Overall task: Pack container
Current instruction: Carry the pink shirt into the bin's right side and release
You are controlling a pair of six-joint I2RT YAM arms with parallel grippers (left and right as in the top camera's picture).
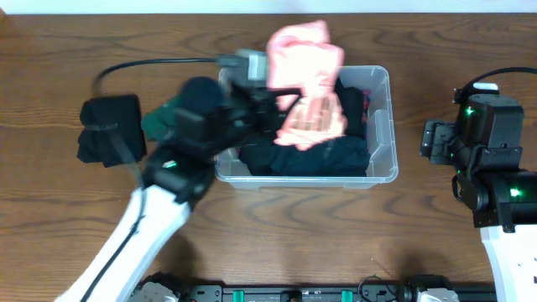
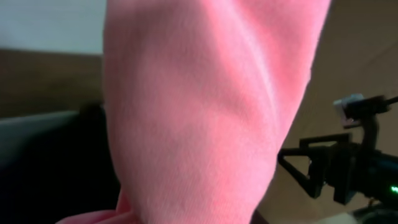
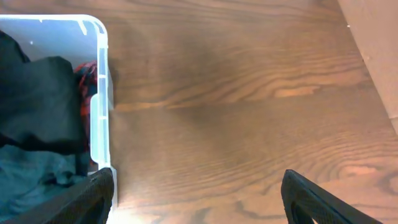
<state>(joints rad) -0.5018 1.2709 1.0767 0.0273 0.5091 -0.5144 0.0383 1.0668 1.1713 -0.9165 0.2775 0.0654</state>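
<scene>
The clear plastic container (image 1: 379, 126) stands mid-table and holds dark clothes and a red-and-black item. My left gripper (image 1: 270, 99) is over its middle, shut on a pink garment (image 1: 307, 84) that hangs above the bin. In the left wrist view the pink garment (image 2: 205, 112) fills the middle of the frame and hides the jaws. My right gripper (image 3: 199, 199) is open and empty over bare table just right of the container's wall (image 3: 98, 106). The right arm (image 1: 491, 159) sits at the table's right side.
A folded black garment (image 1: 109, 127) lies on the table left of the container, with a dark green cloth (image 1: 159, 122) next to it under my left arm. A black cable (image 1: 151, 65) runs along the back left.
</scene>
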